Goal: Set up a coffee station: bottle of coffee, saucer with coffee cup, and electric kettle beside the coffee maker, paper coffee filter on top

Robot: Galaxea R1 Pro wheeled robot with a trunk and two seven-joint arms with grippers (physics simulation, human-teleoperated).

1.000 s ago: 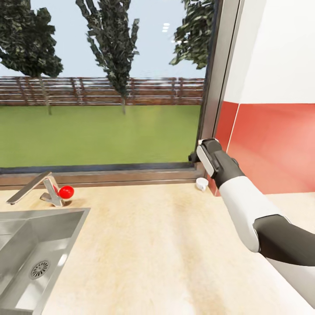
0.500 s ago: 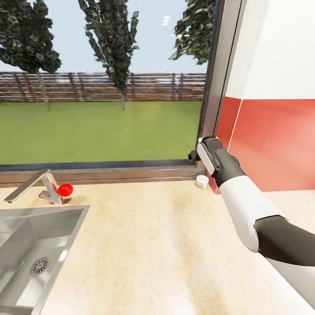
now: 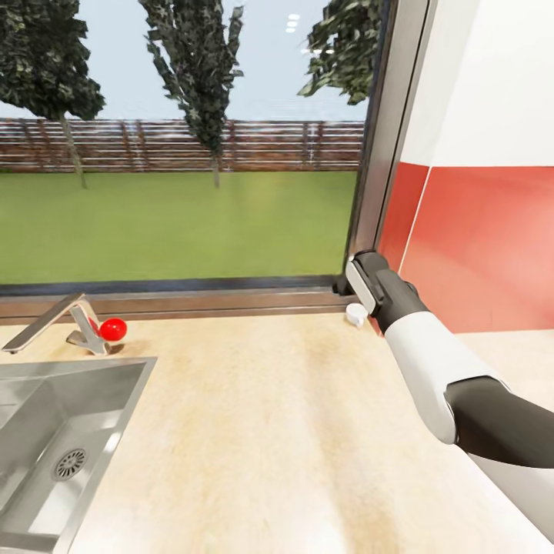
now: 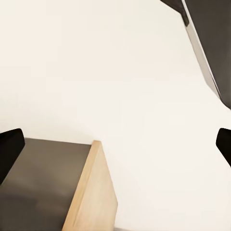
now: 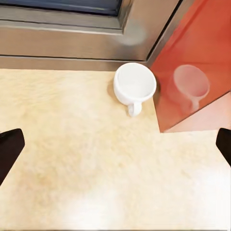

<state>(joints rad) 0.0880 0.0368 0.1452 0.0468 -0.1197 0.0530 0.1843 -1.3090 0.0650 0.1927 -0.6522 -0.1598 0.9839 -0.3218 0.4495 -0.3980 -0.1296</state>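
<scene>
- Black fingertips of the right gripper [image 5: 115,144] sit at the two far edges of the right wrist view, spread wide apart with nothing between them but counter.
- Ahead of those open fingers stands the small white ceramic coffee cup [image 5: 134,86], upright on the pale beige speckled countertop [image 5: 72,159], its little handle turned toward the gripper.
- That cup sits in the back corner, just beside the glossy red wall panel [image 5: 192,72], which carries its faint reflection, and close to the grey metal window sill [image 5: 62,45].
- From the head view the right arm's black wrist and white forearm [image 3: 431,362] reach out over the counter, and the coffee cup [image 3: 355,313] peeks out just beside the wrist; the fingers themselves are hidden behind it there.
- Black fingertips of the left gripper [image 4: 115,144] likewise sit at opposite edges of the left wrist view, wide apart and empty.
- Beyond them lie a plain cream surface, a light wooden edge [image 4: 91,192] and a dark grey face beside it, probably a piece of furniture, though it is too close to tell.
- Farther left on the counter sit the sunken stainless steel sink [image 3: 46,431], its angular metal tap [image 3: 54,323] and a small red ball [image 3: 113,329] touching the tap's base.
- Behind runs the large window [image 3: 192,154], with lawn, wooden fence and trees.
</scene>
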